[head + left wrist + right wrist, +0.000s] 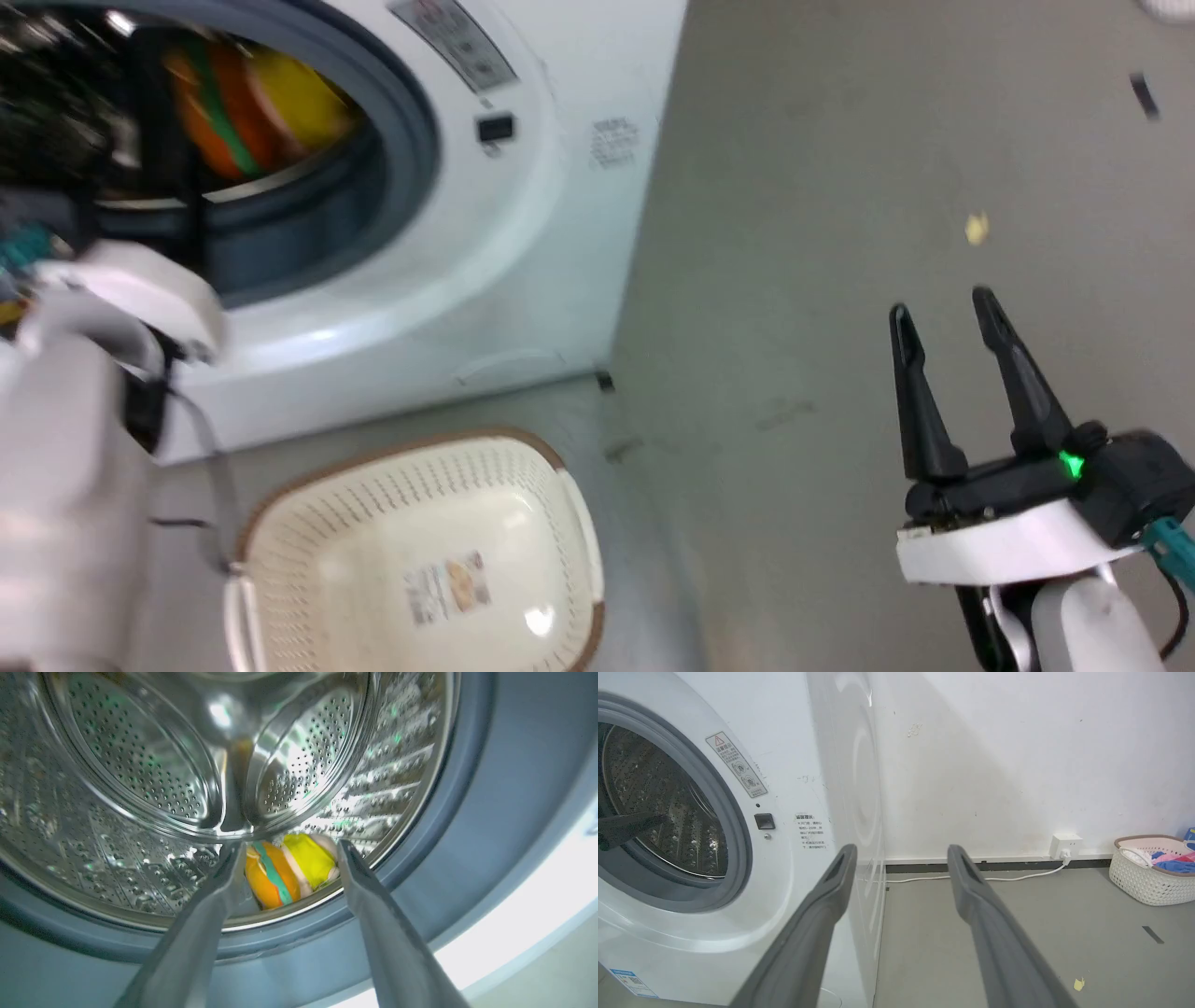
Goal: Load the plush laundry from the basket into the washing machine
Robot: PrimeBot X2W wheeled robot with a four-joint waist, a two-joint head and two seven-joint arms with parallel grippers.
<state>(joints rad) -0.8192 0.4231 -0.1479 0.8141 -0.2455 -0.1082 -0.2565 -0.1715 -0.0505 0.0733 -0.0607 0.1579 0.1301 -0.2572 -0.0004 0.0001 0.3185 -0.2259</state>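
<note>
LOADED: Inside the washing machine (560, 187), the plush laundry (280, 103) lies at the front lip of the steel drum (140, 765). The orange burger plush (268, 879) with its green stripe touches the yellow plush (310, 858), both just behind the grey gasket (467, 812). My left hand (290, 848) hangs at the porthole, fingers spread wide and holding nothing, with the toys beyond the tips. My right hand (943, 306) is likewise spread and empty, well apart over the grey floor (840, 140). The basket (401, 448) sits on the floor before the machine, its label sticker (448, 583) plain on a bare bottom, so the loading looks done to me. Should a toy need moving deeper, I judge both light, soft and squashy, not fragile. The surest hold is across the fat middle, the burger at its stripe, since a pinch on a rounded edge may slide off.
</note>
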